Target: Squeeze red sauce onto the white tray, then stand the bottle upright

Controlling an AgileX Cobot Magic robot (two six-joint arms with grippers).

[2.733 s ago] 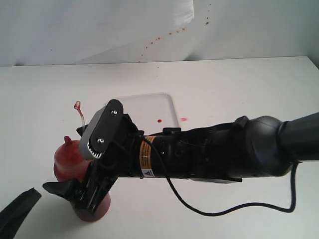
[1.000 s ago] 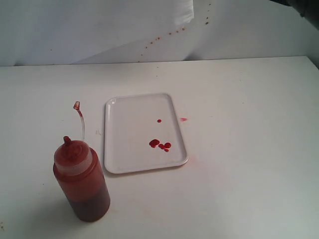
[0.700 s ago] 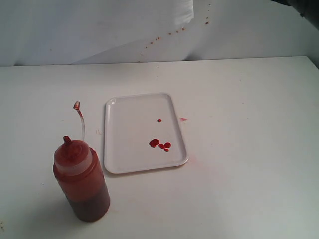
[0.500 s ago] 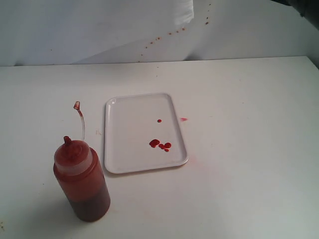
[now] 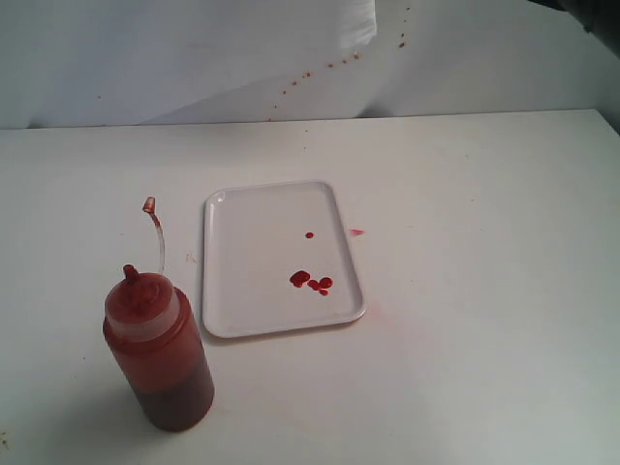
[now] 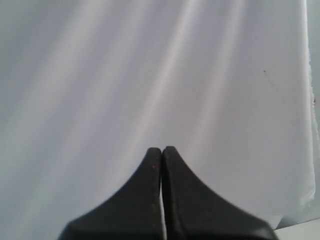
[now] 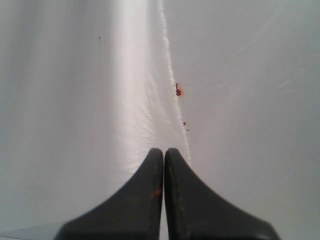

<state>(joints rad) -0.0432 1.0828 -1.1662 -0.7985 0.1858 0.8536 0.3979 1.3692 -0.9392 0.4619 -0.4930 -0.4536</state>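
The bottle (image 5: 159, 351) stands upright on the table at the front left of the exterior view, dark red sauce inside, its thin cap strap (image 5: 155, 232) curling up beside the nozzle. To its right lies the white tray (image 5: 252, 242) with a few small blobs of red sauce (image 5: 310, 281) near its right side. Neither gripper shows in the exterior view. My left gripper (image 6: 162, 149) is shut and empty, facing a white sheet. My right gripper (image 7: 164, 150) is also shut on nothing, facing the white backdrop.
A small red spot (image 5: 356, 232) and a faint pink smear (image 5: 373, 310) mark the white table just right of the tray. The backdrop carries red specks (image 7: 178, 92). A dark arm part (image 5: 591, 12) shows at the top right corner.
The right arm that covered the tray and stood at the bottle has withdrawn out of the exterior view. Over the last second nothing on the table has moved.
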